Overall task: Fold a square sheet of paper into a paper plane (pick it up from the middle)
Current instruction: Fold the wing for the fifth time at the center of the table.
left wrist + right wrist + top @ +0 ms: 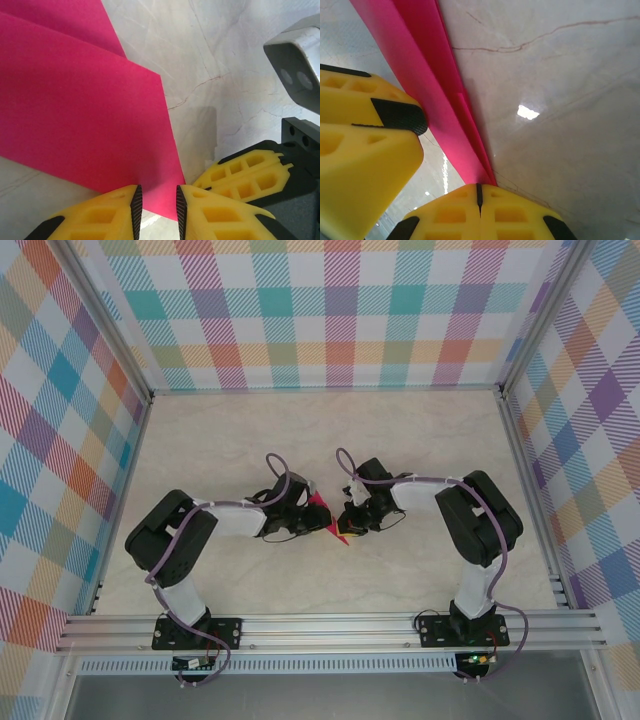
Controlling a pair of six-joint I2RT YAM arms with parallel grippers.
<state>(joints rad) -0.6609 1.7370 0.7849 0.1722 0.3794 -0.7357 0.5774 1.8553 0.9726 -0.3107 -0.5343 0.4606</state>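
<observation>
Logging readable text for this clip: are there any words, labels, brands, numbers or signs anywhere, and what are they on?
No readable text anywhere.
pink paper: plain, unmarked.
plaid walls: pattern only.
small board below the right arm's base: too small to read.

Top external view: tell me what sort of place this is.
Probably a lab robot cell: plaid backdrop walls, a marble-look table, and the left arm and right arm bolted to an aluminium rail.
</observation>
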